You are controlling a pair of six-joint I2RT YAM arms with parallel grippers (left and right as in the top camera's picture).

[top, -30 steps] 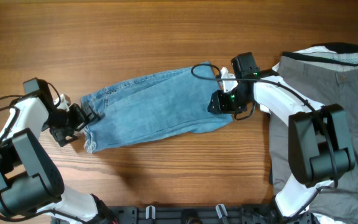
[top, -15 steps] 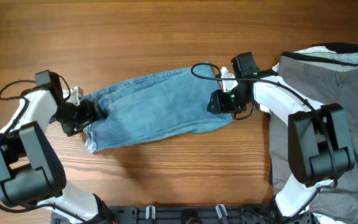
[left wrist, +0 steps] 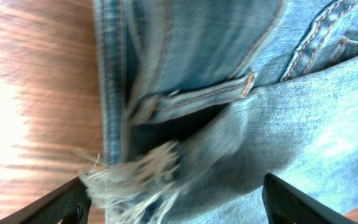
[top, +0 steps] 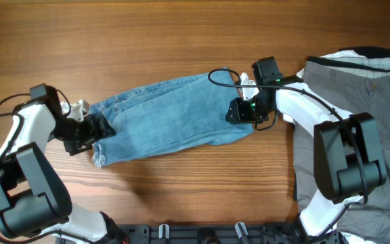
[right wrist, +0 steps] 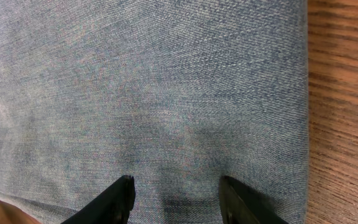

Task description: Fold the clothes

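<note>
The light-blue denim jeans [top: 168, 118] lie folded lengthwise across the middle of the table. My left gripper [top: 99, 127] is at their left end, where the frayed hem [left wrist: 135, 171] and a seam show. Its fingers [left wrist: 176, 208] are wide open on either side of the hem, holding nothing. My right gripper [top: 237, 112] sits over the jeans' right end. Its fingers [right wrist: 176, 196] are open just above flat denim [right wrist: 166, 93], close to the fold edge. Grey trousers [top: 357, 108] lie at the right, with a white garment [top: 378, 62] showing above them.
The wooden table [top: 181, 41] stretches behind and in front of the jeans. The grey trousers hang over the right front edge. A black rail with clamps [top: 202, 234] runs along the front edge. Cables loop from both wrists.
My left gripper has shifted right onto the jeans' left end, going up a little and then back down. The right arm and the jeans have not moved.
</note>
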